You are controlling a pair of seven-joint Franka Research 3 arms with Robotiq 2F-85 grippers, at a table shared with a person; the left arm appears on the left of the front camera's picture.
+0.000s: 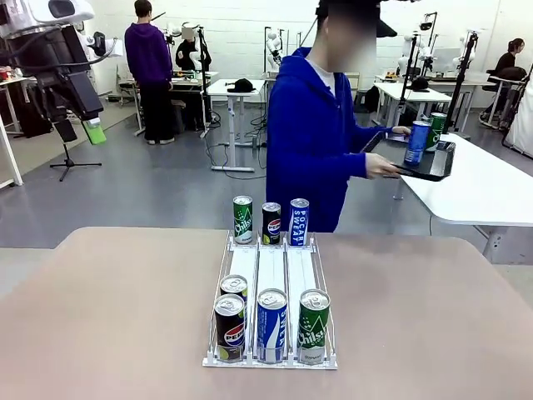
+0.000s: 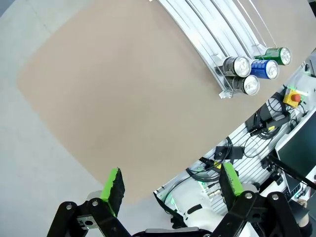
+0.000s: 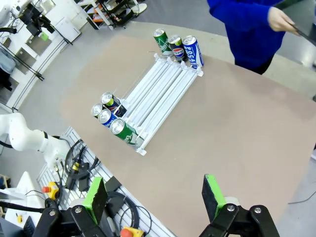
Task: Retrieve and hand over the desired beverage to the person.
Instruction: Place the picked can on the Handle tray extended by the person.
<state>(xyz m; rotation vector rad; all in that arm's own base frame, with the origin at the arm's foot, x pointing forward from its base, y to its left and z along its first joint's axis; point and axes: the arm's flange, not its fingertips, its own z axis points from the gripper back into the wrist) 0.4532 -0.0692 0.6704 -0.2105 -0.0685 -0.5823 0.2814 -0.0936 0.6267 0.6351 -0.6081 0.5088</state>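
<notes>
The cans (image 1: pixel 271 323) stand upright in the rack (image 1: pixel 271 271) at mid-table, four at the robot's end and three at the far end, and which one is wanted cannot be told; the person (image 1: pixel 312 142) stands past the far edge, turned to a tray (image 1: pixel 420 162) over a side table. Both grippers hang high above the table with fingers spread wide and empty, the left gripper (image 2: pixel 170 190) looking down with the near cans up and to the right of its fingers, the right gripper (image 3: pixel 155 195) with them up and to the left of its fingers. Judging by this, neither arm is clearly nearer, and any pick means coming down from above onto an upright can.
</notes>
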